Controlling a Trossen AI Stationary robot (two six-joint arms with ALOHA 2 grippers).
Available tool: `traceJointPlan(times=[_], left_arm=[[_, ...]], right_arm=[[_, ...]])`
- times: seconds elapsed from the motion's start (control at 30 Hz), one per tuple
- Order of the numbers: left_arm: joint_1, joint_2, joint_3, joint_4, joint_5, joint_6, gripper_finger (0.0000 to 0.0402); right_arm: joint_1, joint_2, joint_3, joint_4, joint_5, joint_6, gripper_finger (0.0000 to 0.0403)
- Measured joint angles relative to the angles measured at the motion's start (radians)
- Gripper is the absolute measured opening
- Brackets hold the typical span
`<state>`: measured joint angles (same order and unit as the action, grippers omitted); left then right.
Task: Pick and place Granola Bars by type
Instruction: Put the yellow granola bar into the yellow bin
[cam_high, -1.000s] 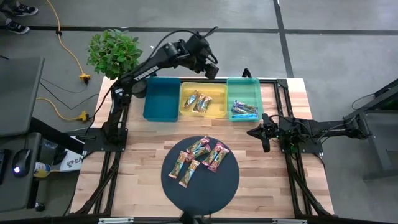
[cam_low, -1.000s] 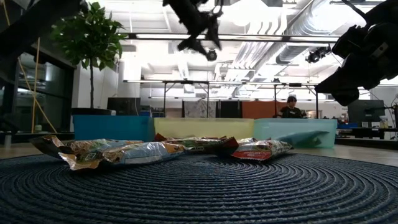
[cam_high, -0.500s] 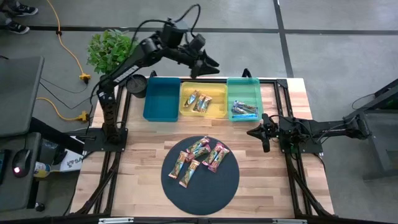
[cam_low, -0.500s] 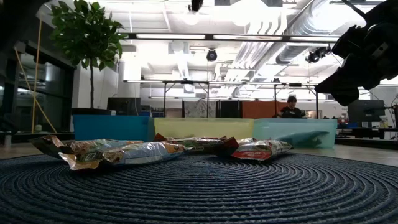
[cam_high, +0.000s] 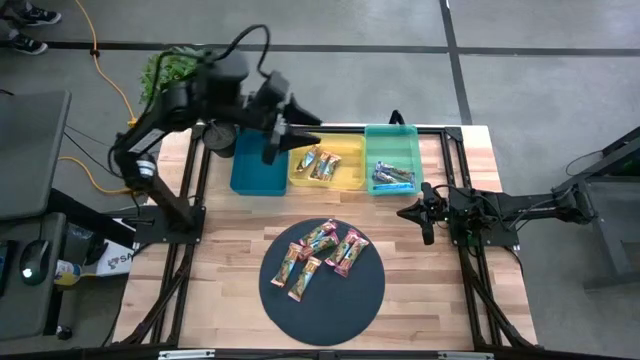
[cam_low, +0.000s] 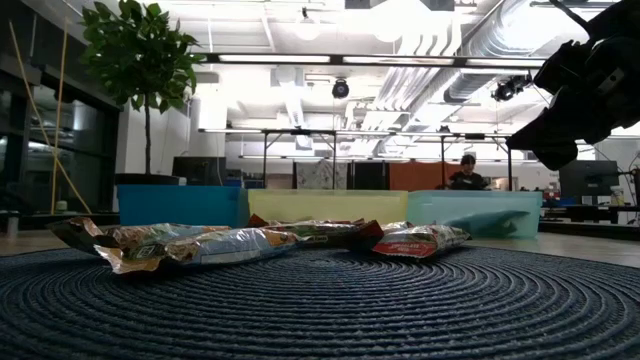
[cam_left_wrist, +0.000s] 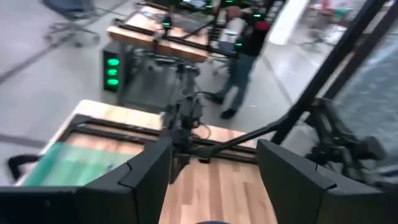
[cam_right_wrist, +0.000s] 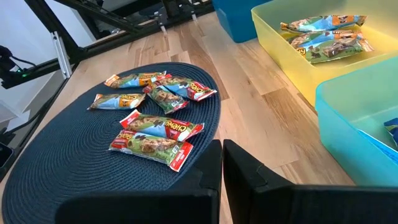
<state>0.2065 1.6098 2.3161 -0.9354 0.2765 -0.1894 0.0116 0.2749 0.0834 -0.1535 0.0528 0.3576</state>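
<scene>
Several granola bars (cam_high: 322, 256) in orange-green and pink-red wrappers lie flat on the round dark mat (cam_high: 322, 310); the right wrist view (cam_right_wrist: 155, 130) and the low view (cam_low: 230, 242) show them too. Three orange-green bars (cam_high: 320, 163) lie in the yellow tray (cam_high: 350, 150), and blue bars (cam_high: 392, 178) lie in the teal tray (cam_high: 405, 135). My left gripper (cam_high: 295, 130) hangs high over the blue and yellow trays, open, with nothing between its fingers (cam_left_wrist: 214, 186). My right gripper (cam_high: 425, 215) rests shut at the table's right side, with its fingers together (cam_right_wrist: 221, 174).
The blue tray (cam_high: 258, 165) at the far left of the row holds nothing. A potted plant (cam_high: 180, 75) stands beyond the table's far left corner. Bare wood lies between the mat and the trays. A person (cam_left_wrist: 245, 43) stands in the room beyond the table.
My left gripper has risen from well above the yellow tray's far rim and swung back toward the table's left, rolling as it went, and has gone out of the low view. It stays open with nothing in it. The bars lie as before.
</scene>
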Motion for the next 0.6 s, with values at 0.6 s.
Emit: traceJointPlan(times=[0.6], left_arm=[[-0.507, -0.075, -0.001, -0.622, -1.024, -0.810, 0.0231]], right_arm=[[0.000, 0.000, 0.000, 0.000, 0.000, 0.000, 0.0000]])
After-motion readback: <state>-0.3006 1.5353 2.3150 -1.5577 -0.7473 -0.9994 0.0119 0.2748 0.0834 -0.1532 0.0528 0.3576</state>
